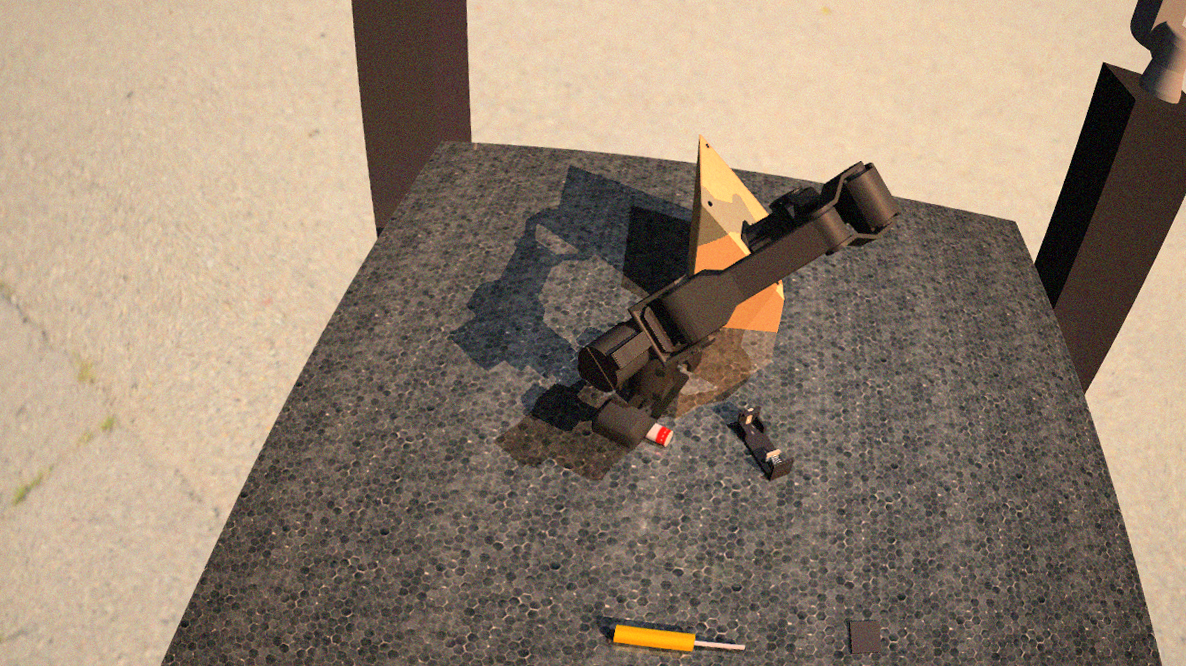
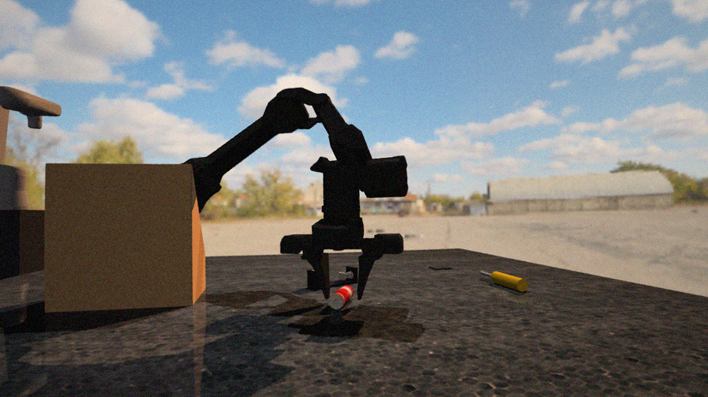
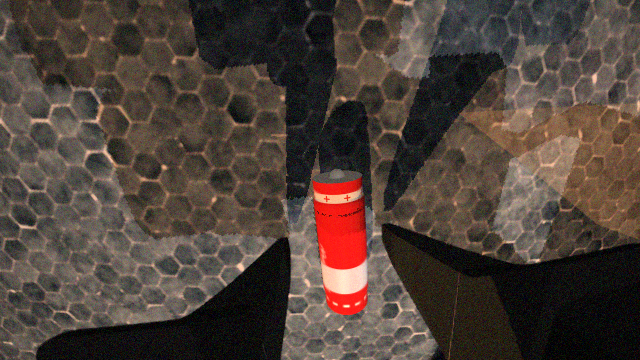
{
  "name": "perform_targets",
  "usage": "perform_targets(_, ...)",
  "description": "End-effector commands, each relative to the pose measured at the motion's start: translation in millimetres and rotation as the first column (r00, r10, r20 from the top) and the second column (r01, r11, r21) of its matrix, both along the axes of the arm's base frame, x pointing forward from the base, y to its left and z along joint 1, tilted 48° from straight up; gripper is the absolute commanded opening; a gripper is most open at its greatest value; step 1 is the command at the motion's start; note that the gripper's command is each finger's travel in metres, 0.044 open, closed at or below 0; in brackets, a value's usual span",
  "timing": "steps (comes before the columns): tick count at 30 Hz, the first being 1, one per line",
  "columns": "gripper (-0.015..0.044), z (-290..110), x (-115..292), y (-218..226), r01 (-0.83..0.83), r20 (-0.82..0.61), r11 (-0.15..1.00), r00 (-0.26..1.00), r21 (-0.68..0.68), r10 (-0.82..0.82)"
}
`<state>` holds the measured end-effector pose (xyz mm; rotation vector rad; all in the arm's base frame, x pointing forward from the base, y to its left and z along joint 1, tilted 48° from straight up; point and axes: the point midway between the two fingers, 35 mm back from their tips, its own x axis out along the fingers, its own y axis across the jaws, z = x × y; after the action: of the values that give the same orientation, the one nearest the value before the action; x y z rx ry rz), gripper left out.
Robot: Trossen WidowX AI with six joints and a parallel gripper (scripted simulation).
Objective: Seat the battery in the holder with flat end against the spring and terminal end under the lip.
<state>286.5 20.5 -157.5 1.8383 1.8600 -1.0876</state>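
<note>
Progress barely begun: black claw [image 3: 335, 245] half open, straddling but not gripping red-and-white cylindrical battery [image 3: 341, 242] lying mid-surface; small black plastic holder [image 1: 762, 444] nearby, unfilled; grasp, carry, seating, release remained.

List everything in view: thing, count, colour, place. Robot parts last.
battery: one, red with white bands, lying on the table between the open fingers, untouched
holder: one, black, empty, on the table apart from the battery
screwdriver: one, yellow handle, near the table's front edge
small square plate: one, dark, front edge beside the screwdriver
block: one, orange-tan, by the arm's base
table: one, dark hexagon-patterned
arm: one, black
gripper: one, black, open, straddling the battery
</note>
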Motion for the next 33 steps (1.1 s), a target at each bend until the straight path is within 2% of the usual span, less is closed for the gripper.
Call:
perform_targets(1,0.0238,-3,-3,5,0.003,-0.009,1.0,1.0,0.006,-0.003)
perform_targets(5,0.0133,-3,-3,5,0.003,-0.009,1.0,1.0,0.006,-0.003)
perform_targets(13,0.008,-3,-3,5,0.003,-0.009,1.0,1.0,0.006,-0.003)
perform_targets(18,0.0076,2,-1,1,0.012,0.002,1.0,1.0,0.008,-0.012)
perform_targets(27,0.0076,31,4,-31,0.003,-0.008,1.0,1.0,0.004,-0.003)
perform_targets(33,0.0076,54,9,-19,0.072,-0.08,0.997,0.994,-0.017,-0.073)
